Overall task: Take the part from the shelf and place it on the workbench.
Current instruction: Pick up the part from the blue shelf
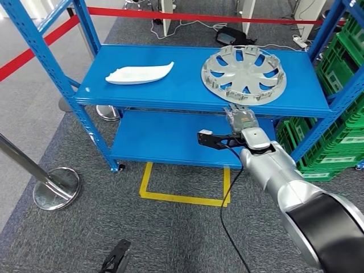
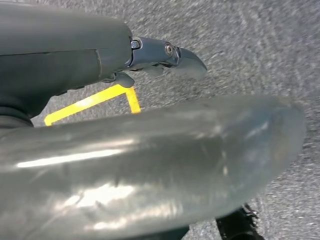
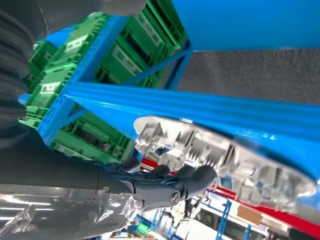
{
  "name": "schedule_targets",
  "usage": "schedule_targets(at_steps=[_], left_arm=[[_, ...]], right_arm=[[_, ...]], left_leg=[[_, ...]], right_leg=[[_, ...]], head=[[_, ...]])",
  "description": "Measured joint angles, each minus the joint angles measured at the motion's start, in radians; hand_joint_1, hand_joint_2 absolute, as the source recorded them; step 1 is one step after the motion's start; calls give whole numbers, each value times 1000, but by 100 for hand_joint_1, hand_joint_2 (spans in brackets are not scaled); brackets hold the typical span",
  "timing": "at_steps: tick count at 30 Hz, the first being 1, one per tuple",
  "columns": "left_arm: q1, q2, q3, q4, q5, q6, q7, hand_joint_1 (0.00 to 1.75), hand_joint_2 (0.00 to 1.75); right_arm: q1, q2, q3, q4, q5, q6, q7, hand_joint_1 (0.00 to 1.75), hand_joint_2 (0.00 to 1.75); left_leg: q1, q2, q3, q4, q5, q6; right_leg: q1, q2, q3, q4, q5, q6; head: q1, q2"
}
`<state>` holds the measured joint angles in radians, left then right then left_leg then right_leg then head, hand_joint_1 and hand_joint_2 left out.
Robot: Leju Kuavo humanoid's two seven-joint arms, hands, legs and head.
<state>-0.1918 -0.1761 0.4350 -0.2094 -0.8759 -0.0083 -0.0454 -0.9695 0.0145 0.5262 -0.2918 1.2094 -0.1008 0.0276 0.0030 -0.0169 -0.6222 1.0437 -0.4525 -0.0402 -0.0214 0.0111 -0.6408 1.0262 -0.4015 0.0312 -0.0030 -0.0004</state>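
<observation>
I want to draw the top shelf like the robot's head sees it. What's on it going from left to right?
White part → silver hubcap, with the right hand reaching up at its near edge.

**Layout of the shelf and the things around it**

On the top board of the shelf (image 1: 189, 85) the hubcap (image 1: 244, 74) lies at the right and the long curved part (image 1: 139, 74) at the left, well apart. The right hand (image 1: 241, 118) is at the front edge, just before the hubcap. Stacked crates (image 1: 343, 62) stand right of the shelf. A stanchion base (image 1: 57, 189) stands on the floor at the front left.
</observation>
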Motion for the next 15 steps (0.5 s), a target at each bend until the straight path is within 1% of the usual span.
schedule_targets(at_steps=[1,2,3,4,5,6,7,8,9,10,11,12,13,14,15], left_arm=[[-1,0,0,0,-1,0,0,0,0],[-1,0,0,0,-1,0,0,0,0],[0,0,1,0,-1,0,0,0,0],[2,0,1,0,-1,0,0,0,0],[4,0,1,0,-1,0,0,0,0],[4,1,1,0,-2,1,0,0,0],[5,1,1,0,-2,1,0,0,0],[4,0,1,0,-3,1,0,0,0],[4,0,1,1,-3,1,0,0,0],[3,-1,1,1,-3,1,0,0,0],[3,-2,1,1,-4,1,0,0,0],[2,-2,1,1,-4,1,0,0,0],[3,-2,1,1,-4,1,0,0,0],[3,-2,1,1,-4,1,0,0,0],[3,-2,1,1,-4,1,0,0,0]], right_arm=[[0,0,0,-1,0,0,0,0,175],[1,0,0,-1,1,0,-1,0,175],[3,0,0,-1,1,0,-1,0,175],[6,0,0,-1,1,0,-1,0,175],[9,0,0,-1,1,0,-1,0,175],[10,0,0,-1,1,0,-1,0,175],[11,0,0,-1,1,0,-1,0,175],[10,0,0,-2,1,0,-1,0,175],[9,0,0,-2,2,0,-1,0,175],[9,0,0,-2,2,0,-1,0,175],[8,0,0,-2,2,0,-1,0,175],[8,0,0,-2,2,0,-1,0,175],[8,0,0,-2,2,0,-1,0,175],[7,0,0,-2,2,0,-1,0,175],[7,0,0,-2,2,0,-1,0,175]], left_leg=[[1,2,-29,55,-23,-5],[3,3,-68,124,-49,-10],[5,4,-108,186,-66,-13],[6,4,-138,226,-69,-15],[8,4,-149,229,-50,-16],[9,5,-140,193,-13,-16],[11,7,-116,130,34,-17],[12,10,-87,63,71,-19],[13,12,-61,7,91,-16],[13,14,-47,-26,95,-11],[12,14,-41,-37,87,-3],[11,14,-40,-39,81,9],[11,14,-39,-39,78,18],[10,13,-36,-39,74,27],[10,12,-31,-40,70,35]], right_leg=[[-1,0,4,0,-4,-4],[-1,0,8,0,-8,-7],[-1,0,12,0,-12,-8],[-1,-1,17,0,-16,-8],[-2,-1,24,0,-21,-7],[-4,-1,32,0,-27,-4],[-6,-1,40,0,-34,0],[-5,0,47,1,-41,6],[-4,0,51,2,-47,12],[-1,1,54,2,-52,18],[1,2,55,-1,-54,23],[0,1,57,-4,-57,28],[-1,0,60,-6,-60,34],[-2,-2,57,3,-68,38],[-2,-3,43,33,-83,40]], head=[[-3,0],[-5,0],[-6,0],[-6,0],[-6,0],[-6,0],[-6,0],[-7,0],[-9,0],[-10,0],[-11,0],[-10,0],[-8,0],[-6,0],[-4,0]])
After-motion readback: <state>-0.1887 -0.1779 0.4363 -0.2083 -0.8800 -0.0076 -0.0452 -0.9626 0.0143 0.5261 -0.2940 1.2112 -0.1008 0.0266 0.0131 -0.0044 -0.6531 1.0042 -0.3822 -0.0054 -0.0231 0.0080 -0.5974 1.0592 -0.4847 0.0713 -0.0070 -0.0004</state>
